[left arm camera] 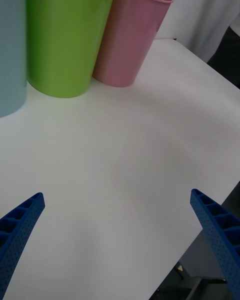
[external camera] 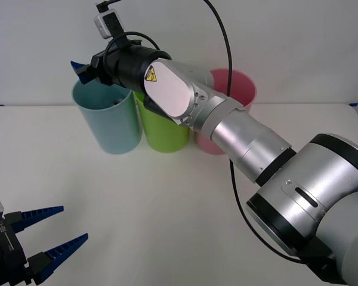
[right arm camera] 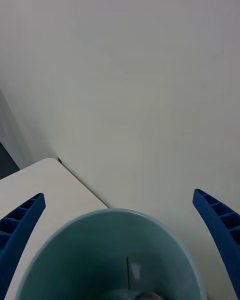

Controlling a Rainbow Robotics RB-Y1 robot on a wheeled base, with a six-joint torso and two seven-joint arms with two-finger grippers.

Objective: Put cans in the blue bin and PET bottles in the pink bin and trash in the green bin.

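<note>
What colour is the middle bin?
Lime green, clearest in the left wrist view.

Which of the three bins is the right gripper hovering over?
The blue bin, leftmost in the row. The right gripper hangs over its mouth, jaws open; the green bin and pink bin stand beside it under the arm.

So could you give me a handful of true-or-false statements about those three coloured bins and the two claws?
1. The right gripper hangs open over the blue bin. True.
2. The green bin stands between the blue bin and the pink bin. True.
3. The left gripper is shut on a can. False: it is open and empty, low at the table's near left.
4. The pink bin lies tipped over. False: it stands upright.
5. Something small lies at the blue bin's bottom. True; what it is cannot be told.
</note>
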